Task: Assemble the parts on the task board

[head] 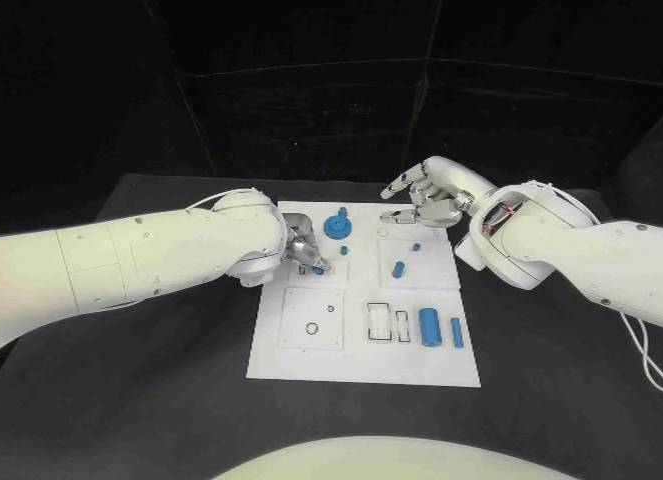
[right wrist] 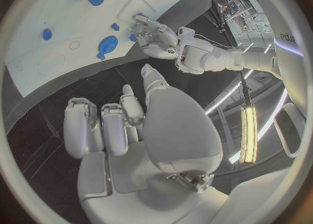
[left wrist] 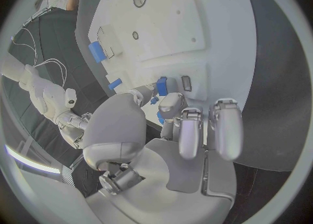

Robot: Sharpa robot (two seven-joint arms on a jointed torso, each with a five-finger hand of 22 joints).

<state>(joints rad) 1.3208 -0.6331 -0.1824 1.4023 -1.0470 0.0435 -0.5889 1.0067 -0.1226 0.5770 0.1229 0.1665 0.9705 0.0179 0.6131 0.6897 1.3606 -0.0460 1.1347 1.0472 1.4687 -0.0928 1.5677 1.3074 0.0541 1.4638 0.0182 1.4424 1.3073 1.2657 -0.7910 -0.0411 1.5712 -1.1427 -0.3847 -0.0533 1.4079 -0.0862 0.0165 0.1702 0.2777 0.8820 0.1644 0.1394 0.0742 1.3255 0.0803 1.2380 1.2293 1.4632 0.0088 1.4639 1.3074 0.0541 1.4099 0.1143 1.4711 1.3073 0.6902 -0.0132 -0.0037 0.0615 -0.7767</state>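
The black table (head: 158, 400) carried the flat white task board (head: 363, 360) at its middle, and beyond the table's far edge the room was dark.

On the near part of the board, two blue cylinders (head: 431, 326) lay side by side, the thinner one on the outside, just beside a pair of narrow rectangular slots (head: 379, 320). Left of those slots, a small round hole (head: 312, 328) sat in a raised square panel.

Further up, a short blue peg (head: 398, 268) stood on the board's right half. Across from it, the left hand (head: 300, 252) hung over the board's left side with its fingers (left wrist: 171, 104) curled together on a small blue part (head: 318, 268), held close above the board's surface.

Beyond that hand, a round blue gear-like disc (head: 340, 229) sat on the board with a small blue knob (head: 343, 212) just behind it.

At the board's far right corner, the right hand (head: 432, 200) hovered with fingers spread and nothing in them.
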